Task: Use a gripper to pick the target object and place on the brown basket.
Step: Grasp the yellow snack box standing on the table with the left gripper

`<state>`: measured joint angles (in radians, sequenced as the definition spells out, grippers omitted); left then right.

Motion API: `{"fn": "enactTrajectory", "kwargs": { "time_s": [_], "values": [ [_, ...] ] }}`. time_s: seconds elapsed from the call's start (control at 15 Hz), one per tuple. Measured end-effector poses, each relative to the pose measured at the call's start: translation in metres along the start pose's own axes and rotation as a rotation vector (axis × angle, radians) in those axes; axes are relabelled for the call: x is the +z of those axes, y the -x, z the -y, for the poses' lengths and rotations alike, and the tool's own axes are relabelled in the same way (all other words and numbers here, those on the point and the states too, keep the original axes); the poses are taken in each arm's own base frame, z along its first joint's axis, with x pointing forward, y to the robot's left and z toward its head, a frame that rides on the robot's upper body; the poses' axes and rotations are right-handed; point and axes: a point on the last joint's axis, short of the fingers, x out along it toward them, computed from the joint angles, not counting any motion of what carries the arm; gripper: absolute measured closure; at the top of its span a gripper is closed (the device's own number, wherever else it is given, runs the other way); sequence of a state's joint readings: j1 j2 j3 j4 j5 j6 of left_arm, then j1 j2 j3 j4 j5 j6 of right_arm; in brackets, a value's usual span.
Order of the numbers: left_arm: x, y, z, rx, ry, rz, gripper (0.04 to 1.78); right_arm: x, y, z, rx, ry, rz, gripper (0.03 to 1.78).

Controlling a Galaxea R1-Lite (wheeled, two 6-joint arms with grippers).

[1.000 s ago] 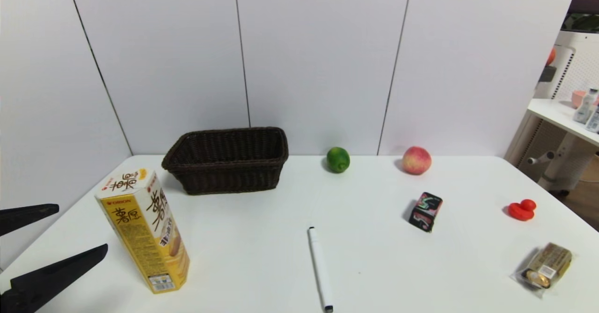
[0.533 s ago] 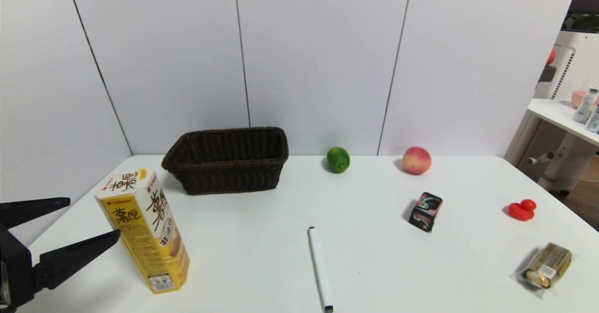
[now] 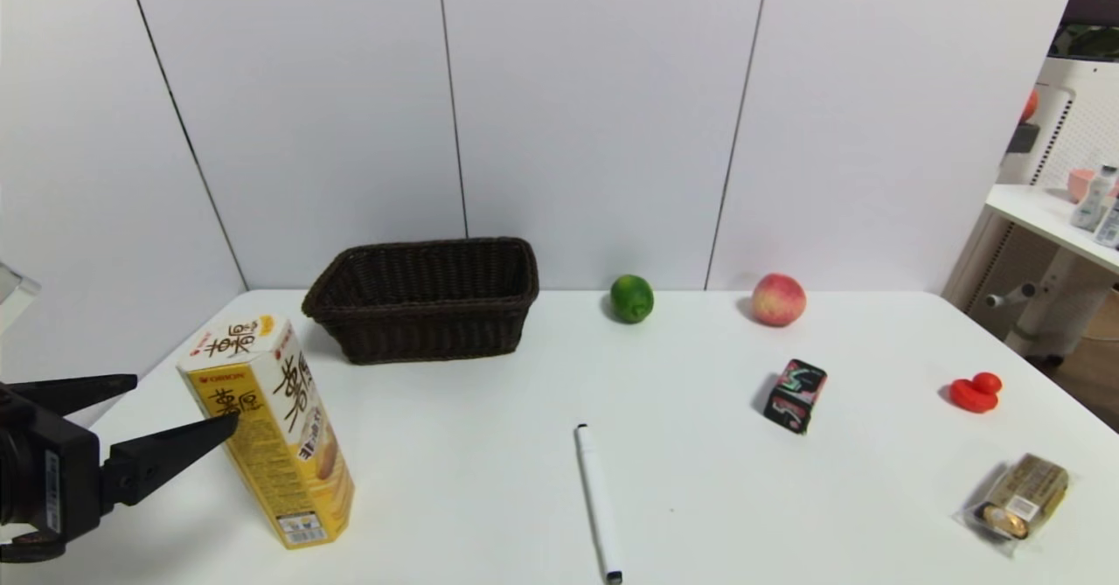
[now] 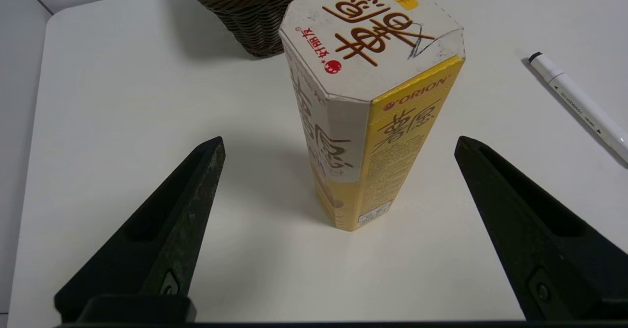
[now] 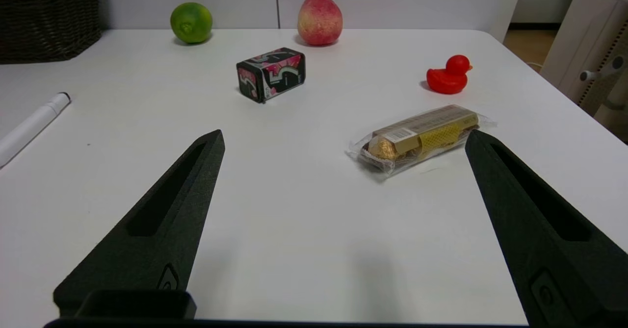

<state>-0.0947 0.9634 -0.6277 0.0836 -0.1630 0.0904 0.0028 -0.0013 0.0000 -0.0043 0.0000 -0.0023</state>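
The tall yellow hexagonal snack carton [image 3: 271, 432] stands upright near the table's front left; it also shows in the left wrist view [image 4: 373, 117]. My left gripper [image 3: 179, 403] is open just left of the carton, at about mid-height, its near fingertip close to the carton's side; in its own view [image 4: 338, 144] the fingers stand wide on both sides, short of the carton. The dark brown wicker basket [image 3: 424, 298] sits behind the carton by the wall. My right gripper [image 5: 343, 139] is open and empty, low over the table's right front, out of the head view.
A white marker [image 3: 598, 502] lies at front centre. A lime [image 3: 631, 298] and a peach [image 3: 777, 299] sit by the back wall. A small black patterned box [image 3: 795, 394], a red duck [image 3: 975, 392] and a wrapped chocolate pack [image 3: 1018, 499] lie on the right.
My left gripper has moved right toward the carton, and more of its body has come into view. The carton and the other objects have not moved.
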Motion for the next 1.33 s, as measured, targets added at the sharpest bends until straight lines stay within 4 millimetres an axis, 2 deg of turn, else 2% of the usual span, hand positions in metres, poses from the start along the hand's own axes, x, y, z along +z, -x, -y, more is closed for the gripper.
{"fn": "enactTrajectory", "kwargs": {
  "time_s": [0.33, 0.67, 0.93, 1.2, 1.33],
  "values": [
    [0.008, -0.008, 0.014, 0.043, 0.06, 0.043, 0.13, 0.0, 0.0, 0.0, 0.0, 0.0, 0.0, 0.12],
    [0.016, -0.034, 0.024, 0.071, 0.116, 0.079, 0.13, 0.0, 0.0, 0.0, 0.0, 0.0, 0.0, 0.12],
    [0.012, -0.056, 0.026, 0.083, 0.119, 0.069, 0.13, 0.0, 0.0, 0.0, 0.0, 0.0, 0.0, 0.12],
    [0.001, -0.066, 0.027, 0.107, 0.137, 0.051, 0.13, 0.0, 0.0, 0.0, 0.0, 0.0, 0.0, 0.12],
    [0.0, -0.067, 0.026, 0.116, 0.137, 0.046, 0.43, 0.0, 0.0, 0.0, 0.0, 0.0, 0.0, 0.12]
  ]
}}
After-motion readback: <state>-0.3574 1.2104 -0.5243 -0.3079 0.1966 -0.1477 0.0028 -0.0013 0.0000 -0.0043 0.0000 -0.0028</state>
